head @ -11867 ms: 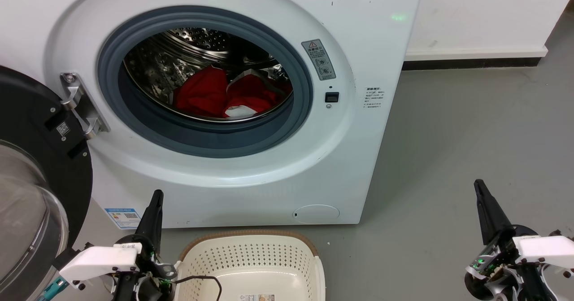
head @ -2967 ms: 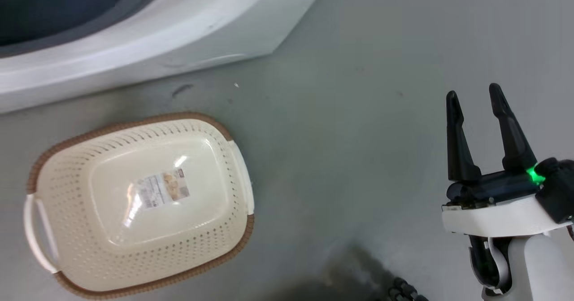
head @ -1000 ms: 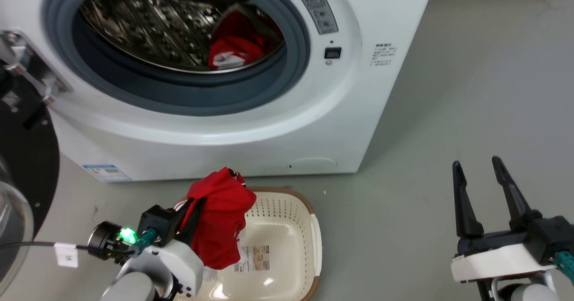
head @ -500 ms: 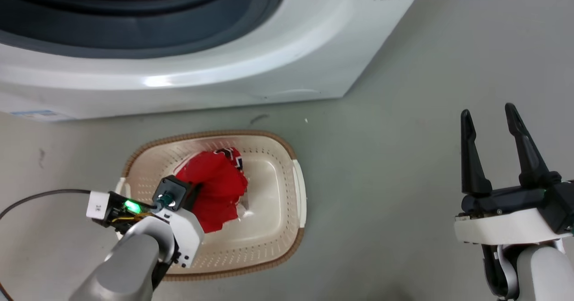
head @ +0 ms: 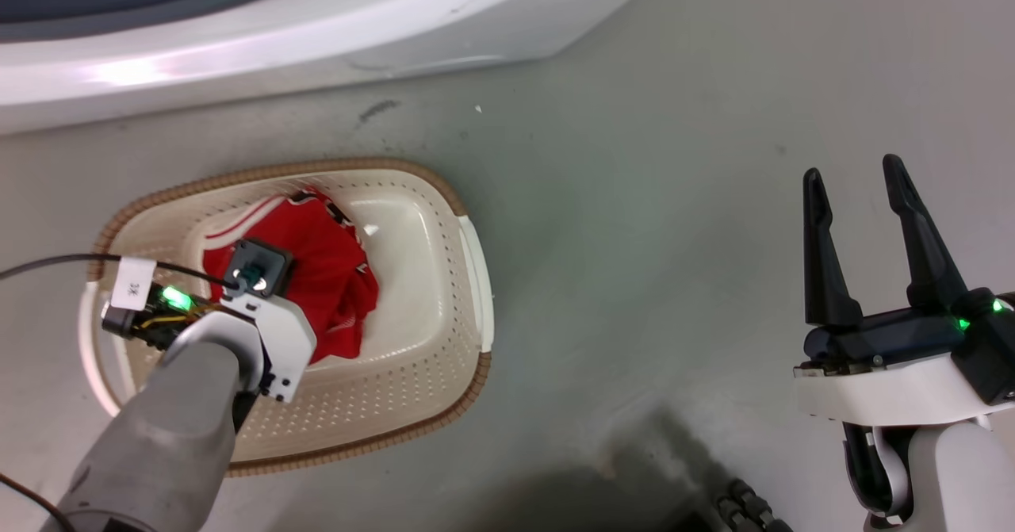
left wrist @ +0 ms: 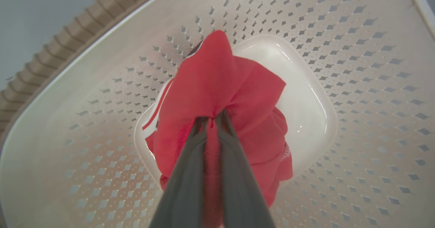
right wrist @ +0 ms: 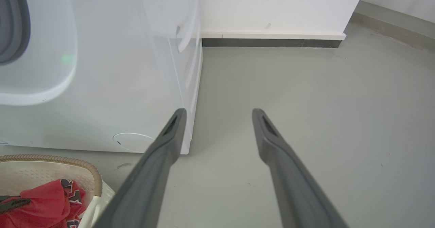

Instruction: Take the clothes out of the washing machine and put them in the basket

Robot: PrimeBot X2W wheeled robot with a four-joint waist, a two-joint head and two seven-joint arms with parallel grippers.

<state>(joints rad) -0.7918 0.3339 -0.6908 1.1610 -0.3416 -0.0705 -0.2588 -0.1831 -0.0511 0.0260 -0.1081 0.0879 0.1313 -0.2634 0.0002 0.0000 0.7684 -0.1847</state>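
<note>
Laundry corner: washing machine [right wrist: 102,95], grey floor [right wrist: 306,85], bare white wall [right wrist: 272,7]

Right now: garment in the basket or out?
In. The red garment sits bunched inside the basket, touching its floor; the left gripper holds a fold, jaws shut.

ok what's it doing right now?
The left end effector is shut on a red garment and reaches down inside the cream laundry basket. The fabric bunches over the basket's bottom, not yet released. The right end effector is open and holds nothing, out over the grey floor to the right. The basket sits on the floor just in front of the white washing machine.
</note>
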